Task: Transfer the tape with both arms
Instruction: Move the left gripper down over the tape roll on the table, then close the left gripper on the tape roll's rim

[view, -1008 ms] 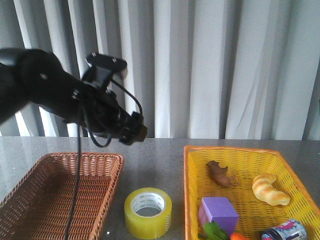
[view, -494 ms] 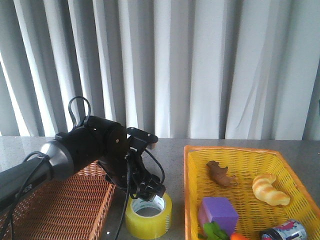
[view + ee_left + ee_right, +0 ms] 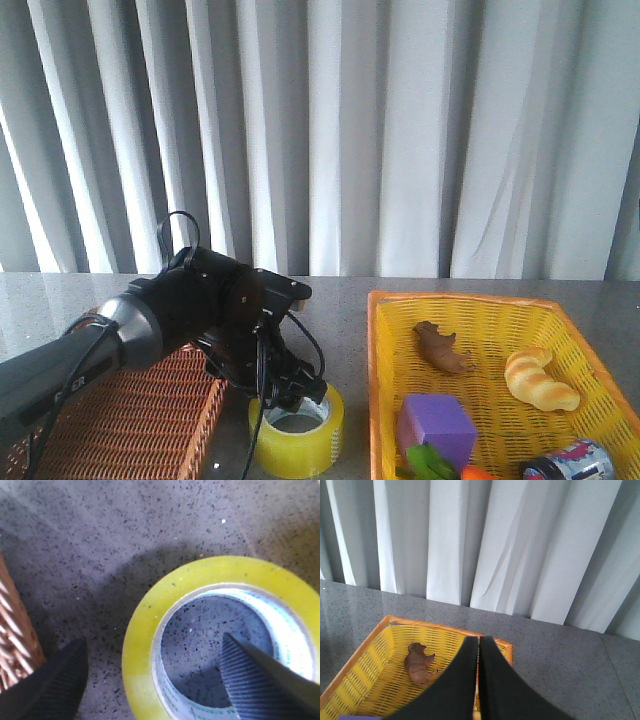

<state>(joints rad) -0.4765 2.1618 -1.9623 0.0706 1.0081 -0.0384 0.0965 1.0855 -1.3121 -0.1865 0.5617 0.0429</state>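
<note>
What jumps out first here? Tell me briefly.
The left arm reaches low between the two baskets, its open gripper straddling the wall of the yellow tape: one finger inside the core, the other outside. To the right, a bright yellow basket holds a croissant, a brown toy animal and a purple cube.

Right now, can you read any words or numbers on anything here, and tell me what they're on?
None can be read clearly.
White letters on the left arm: too blurred to read.
Green print inside the tape roll's white core: too small and blurred to read.
Label on the can in the yellow basket: colourful, but no letters can be made out.
</note>
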